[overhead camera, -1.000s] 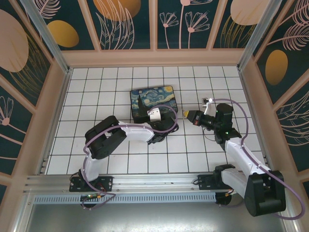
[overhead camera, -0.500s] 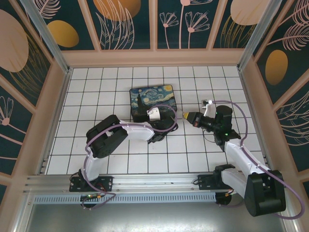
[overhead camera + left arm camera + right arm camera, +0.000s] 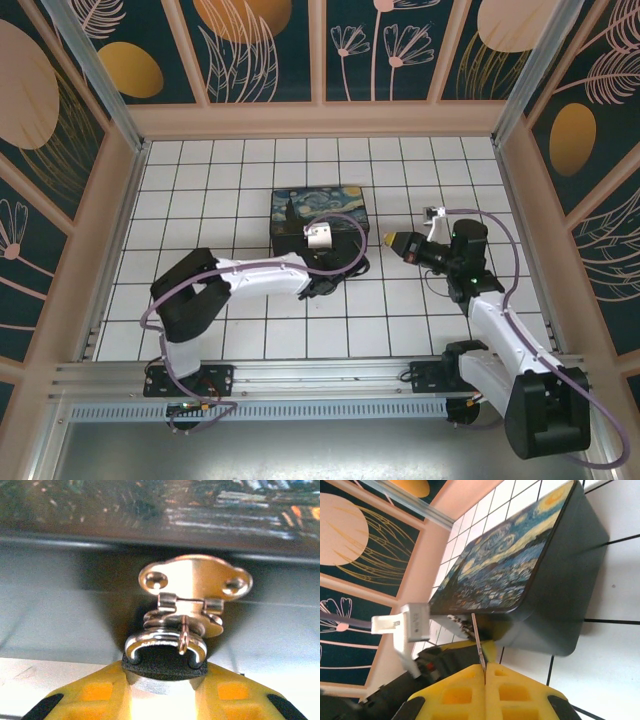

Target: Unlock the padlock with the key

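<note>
Padlock [image 3: 165, 644] hangs at the front of the painted box [image 3: 318, 208], its thick curved shackle [image 3: 183, 639] hooked through the small wire loop of the shiny hasp [image 3: 195, 580] with two screws, and I have it in the left wrist view right at my fingertips. I work on a floor [image 3: 250, 320] of white tiles with dark grout, closed in by pink-framed walls [image 3: 260, 50] of deep teal panels painted with gold discs and pale flowers, and a metal rail [image 3: 300, 375] runs along the near edge by my bases. The box stands near the middle of the tiles, with the starry-night print on its lid. My left gripper [image 3: 165, 682] reaches in low against the box's near face, its yellow fingers [image 3: 95, 692] drawn in on either side of the padlock's silvery body and gripping it. My right gripper [image 3: 485, 672] hovers off to the right of the box, pointing toward it, with its fingers pressed flat together on the key [image 3: 477, 640]. The slim shaft sticks out from between them, aimed at the box's near face. From the right wrist view I cannot tell whether the tip touches anything.
</note>
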Tool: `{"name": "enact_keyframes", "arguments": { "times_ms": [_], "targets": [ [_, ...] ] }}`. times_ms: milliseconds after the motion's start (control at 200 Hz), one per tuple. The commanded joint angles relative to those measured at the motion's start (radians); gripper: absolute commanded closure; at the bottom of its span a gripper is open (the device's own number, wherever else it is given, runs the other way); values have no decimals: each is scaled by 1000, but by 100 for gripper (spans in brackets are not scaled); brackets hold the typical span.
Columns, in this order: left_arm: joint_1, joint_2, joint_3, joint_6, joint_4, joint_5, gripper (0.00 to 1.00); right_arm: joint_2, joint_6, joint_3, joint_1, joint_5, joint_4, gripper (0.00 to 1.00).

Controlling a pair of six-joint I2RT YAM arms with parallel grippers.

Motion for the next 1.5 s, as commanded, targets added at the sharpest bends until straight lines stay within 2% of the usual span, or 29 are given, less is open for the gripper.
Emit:
{"name": "enact_keyframes", "arguments": {
  "times_ms": [0, 175, 365, 546, 806, 886, 946, 1081, 1136, 1246, 1391, 1436, 1496],
  "targets": [
    [-24, -100, 57, -40, -162, 8, 72, -35, -42, 72, -21, 2, -67, 100],
    [-32, -201, 83, -97, -334, 92, 72, -60, -80, 153, -26, -4, -174, 100],
    [-36, -232, 178, -113, -489, 145, 72, -93, -106, 213, -27, -1, -275, 100],
    [-36, -200, 283, -94, -562, 186, 71, -105, -119, 250, -28, -7, -317, 100],
    [-35, -101, 458, -28, -613, 146, 68, -116, -113, 248, -28, -11, -317, 100],
    [-35, -89, 467, -16, -605, 138, 63, -122, -113, 240, -28, -8, -320, 100],
    [-33, -91, 464, -1, -590, 135, 56, -122, -114, 239, -28, -7, -329, 100],
    [-20, -120, 486, 87, -564, 105, 35, -130, -116, 241, -29, 0, -353, 100],
    [6, -151, 497, 153, -542, 126, 29, -133, -116, 244, -28, 3, -367, 100],
    [94, -217, 499, 280, -496, 168, 23, -141, -105, 254, -25, 4, -393, 100],
    [282, -177, 485, 575, -352, 335, 25, -177, -49, 243, -1, -3, -403, 100],
    [329, -137, 506, 625, -321, 345, 26, -198, -28, 239, 19, 2, -413, 100],
    [385, -67, 540, 691, -257, 416, 27, -229, 6, 232, 56, 12, -435, 100]
  ]
}}
